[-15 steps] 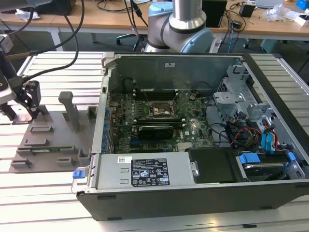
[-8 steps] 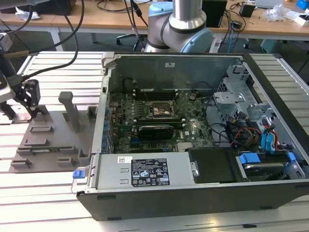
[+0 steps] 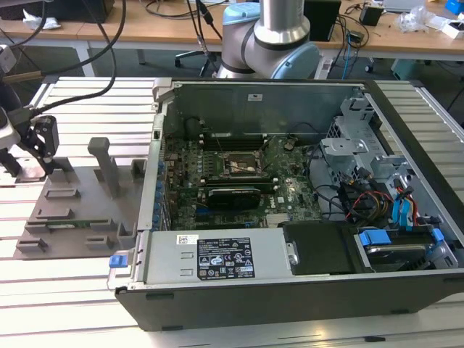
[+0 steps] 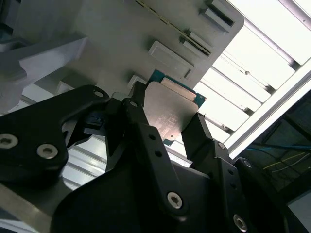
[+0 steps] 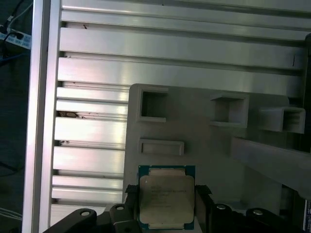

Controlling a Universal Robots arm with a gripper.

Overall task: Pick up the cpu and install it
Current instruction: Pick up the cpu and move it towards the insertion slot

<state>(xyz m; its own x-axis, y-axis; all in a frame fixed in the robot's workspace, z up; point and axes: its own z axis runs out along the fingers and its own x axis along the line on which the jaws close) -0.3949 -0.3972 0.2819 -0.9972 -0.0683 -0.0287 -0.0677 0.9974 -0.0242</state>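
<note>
The cpu [image 5: 166, 201], a small square chip with a pale metal top and a green edge, sits between the two black fingers of my gripper [image 5: 166, 193] in both wrist views. The fingers press on two opposite sides of the cpu [image 4: 170, 114], so the gripper [image 4: 169, 108] is shut on it. It is at the corner of the grey fixture plate [image 5: 204, 145]; it is lifted off the plate. In the exterior view the gripper [image 3: 32, 163] is low over the far end of the plate [image 3: 80, 196], at the exterior view's left.
The open computer case [image 3: 217, 257] lies to the exterior view's right of the plate, with the dark framed socket [image 3: 243, 165] on its motherboard. Upright posts [image 3: 105, 167] stand on the plate between gripper and case. Slatted aluminium table [image 3: 58, 290] is underneath.
</note>
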